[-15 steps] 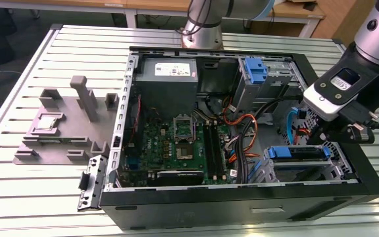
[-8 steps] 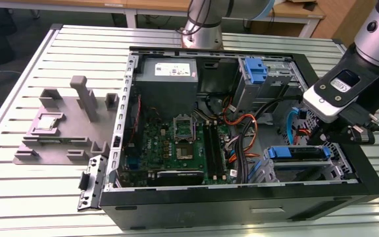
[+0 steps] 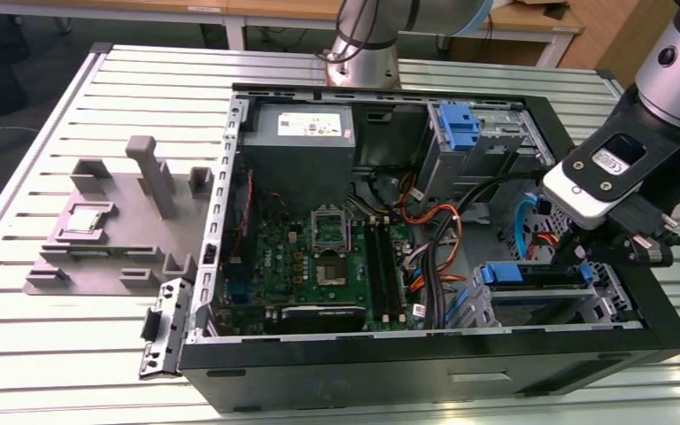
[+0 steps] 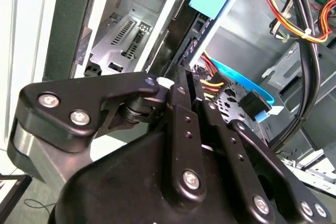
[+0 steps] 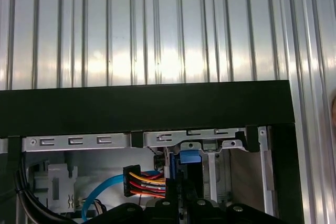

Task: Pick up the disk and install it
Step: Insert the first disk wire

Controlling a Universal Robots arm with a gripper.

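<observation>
The open computer case (image 3: 435,372) lies on the slatted bench (image 3: 57,354), and the disk (image 3: 535,274), its blue bracket edge showing, sits in the metal drive cage (image 3: 541,305) at the case's near corner on the exterior view's right. The gripper (image 3: 588,255) reaches down at the disk's end beside the case wall. Its black linkage runs close together in the second wrist view (image 4: 181,77), and it is clamped on something, but whether that is the disk cannot be told. The likeliest trouble is the wiring. A bundle of red, yellow and orange power leads (image 5: 144,178) and a blue data cable (image 5: 102,192) lie just beside the gripper, so a lead could get trapped between disk and cage or be dragged off its plug. A second risk is skew. If the disk is tilted against the cage's rails, it could bind partway and a sideways push would load the bracket instead of seating it. The black case wall (image 5: 147,106) is also near the linkage, so a small drift toward it could cause a collision.
</observation>
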